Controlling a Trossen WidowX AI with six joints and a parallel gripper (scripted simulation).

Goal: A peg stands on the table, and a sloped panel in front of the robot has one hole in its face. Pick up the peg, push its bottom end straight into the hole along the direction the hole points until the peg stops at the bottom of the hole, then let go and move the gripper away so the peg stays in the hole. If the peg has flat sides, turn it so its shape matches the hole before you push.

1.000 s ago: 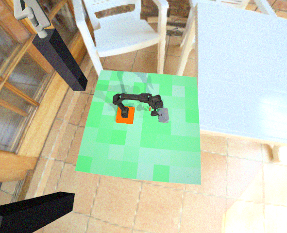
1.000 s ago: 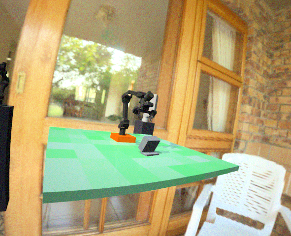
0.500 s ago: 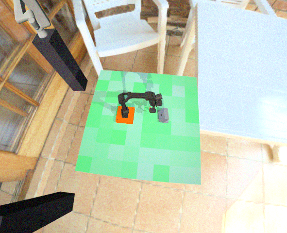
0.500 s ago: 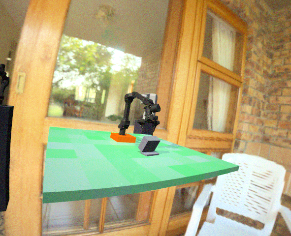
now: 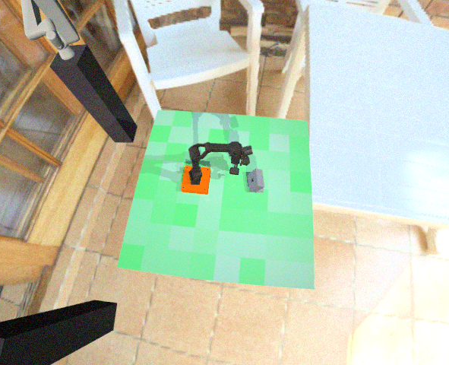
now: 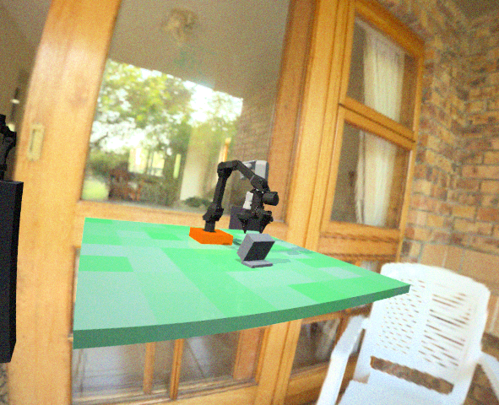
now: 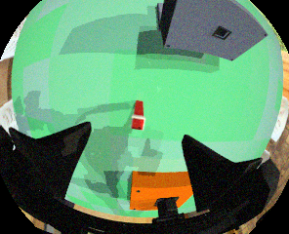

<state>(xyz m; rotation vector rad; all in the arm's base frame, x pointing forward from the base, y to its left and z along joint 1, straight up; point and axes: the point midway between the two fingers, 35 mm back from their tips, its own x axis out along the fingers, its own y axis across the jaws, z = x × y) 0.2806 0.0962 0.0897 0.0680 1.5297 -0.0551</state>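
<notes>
So the claw (image 5: 239, 166) (image 6: 255, 227) (image 7: 137, 133) is wide open, nothing in it, hanging above the table. The red peg with a white band (image 7: 139, 116) stands on the green tabletop (image 5: 216, 251) (image 6: 175, 296) (image 7: 86, 73), well apart from the gray sloped panel (image 5: 255, 180) (image 6: 256, 247) (image 7: 213, 29).

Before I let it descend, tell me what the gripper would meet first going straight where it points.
Probably the red peg, between the gripper's open fingers in the wrist view, or the green table top beside it; depth is unclear.
</notes>
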